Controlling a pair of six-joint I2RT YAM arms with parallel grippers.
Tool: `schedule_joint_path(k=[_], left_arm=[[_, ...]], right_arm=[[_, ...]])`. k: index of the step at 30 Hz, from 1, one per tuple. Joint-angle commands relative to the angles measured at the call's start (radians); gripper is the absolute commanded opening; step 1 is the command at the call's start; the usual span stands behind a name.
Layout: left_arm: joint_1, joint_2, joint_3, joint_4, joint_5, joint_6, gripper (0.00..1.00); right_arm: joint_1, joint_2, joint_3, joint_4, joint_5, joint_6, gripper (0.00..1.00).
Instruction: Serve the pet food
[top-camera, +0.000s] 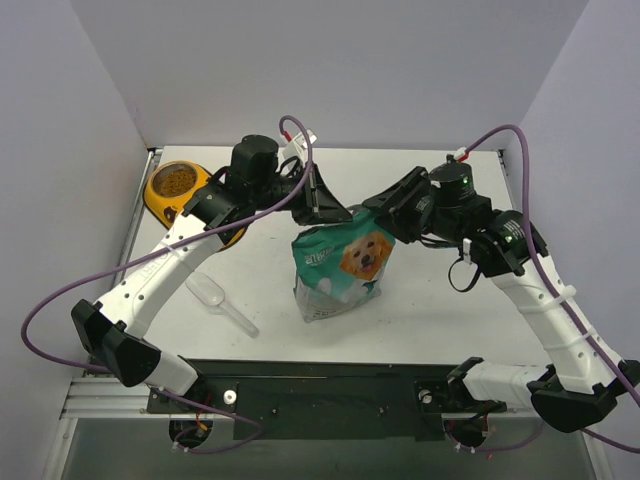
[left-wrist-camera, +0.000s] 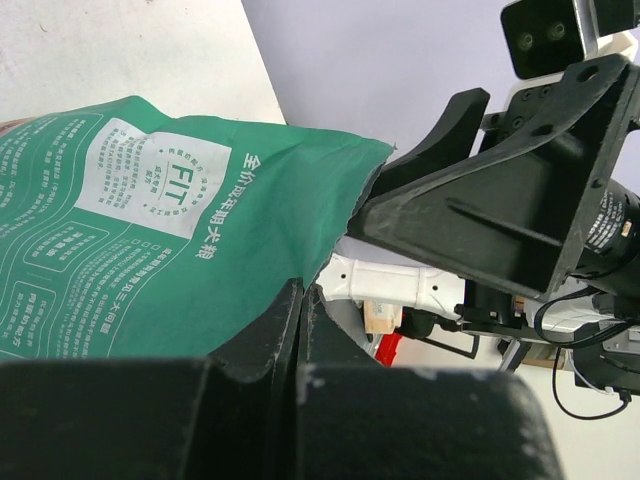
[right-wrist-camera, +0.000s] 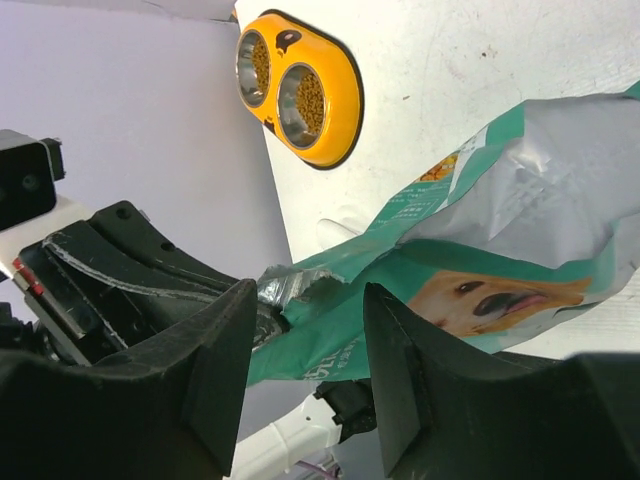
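**Two grippers at the top of a dog-food pouch**

The teal-and-white pouch (top-camera: 340, 265) stands upright on the table (top-camera: 450, 310). The left gripper (left-wrist-camera: 300, 290) is pinched tight on the pouch's torn top edge at its left corner. The right gripper (right-wrist-camera: 310, 300) has its jaws apart, with the same edge lying between them at the right corner. Brown pet food (right-wrist-camera: 310, 100) fills both steel bowls of the yellow feeder (right-wrist-camera: 345, 110), far left of the pouch. A clear scoop (top-camera: 215, 297) lies just left of the pouch.

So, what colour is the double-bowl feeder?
The double-bowl feeder is yellow-orange; the right wrist view shows it best.
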Motion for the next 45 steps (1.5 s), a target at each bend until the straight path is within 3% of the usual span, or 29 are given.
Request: schedule_joint_path(k=[1,6,15,18,19,22,24,28,38,41,45], left_arm=[[-0.009,-0.036,0.034,0.127,0.005,0.000,0.00],[-0.009,-0.033,0.046,0.127,0.001,0.000,0.00],[-0.009,-0.056,0.035,0.136,0.002,0.009,0.00],[-0.011,-0.064,0.035,0.122,-0.007,0.022,0.00],[-0.009,-0.062,0.038,0.113,-0.015,0.028,0.02],[-0.004,-0.058,0.090,0.043,-0.027,0.119,0.20],[-0.006,-0.044,0.147,-0.097,-0.050,0.207,0.28],[-0.004,-0.010,0.227,-0.250,-0.108,0.298,0.33],[-0.007,-0.002,0.225,-0.223,-0.112,0.280,0.35],[-0.029,-0.015,0.204,-0.147,-0.062,0.269,0.43],[-0.084,-0.021,0.234,-0.163,-0.119,0.334,0.58]], right_arm=[[0.052,0.014,0.004,0.025,0.059,0.061,0.40],[0.069,0.017,-0.022,0.016,0.088,0.067,0.33],[0.072,0.042,-0.011,0.008,0.133,0.058,0.31],[0.070,0.048,-0.008,0.008,0.129,0.055,0.24],[0.072,0.046,-0.011,0.009,0.126,0.058,0.22],[0.070,0.042,-0.013,0.011,0.125,0.063,0.07],[0.069,0.034,-0.005,0.012,0.128,0.064,0.00],[0.062,0.010,0.015,0.019,0.125,0.060,0.00],[0.006,-0.032,0.018,0.086,0.080,0.090,0.00],[-0.014,-0.021,0.012,0.092,0.076,0.099,0.00],[-0.017,-0.004,0.028,0.117,0.045,0.110,0.00]])
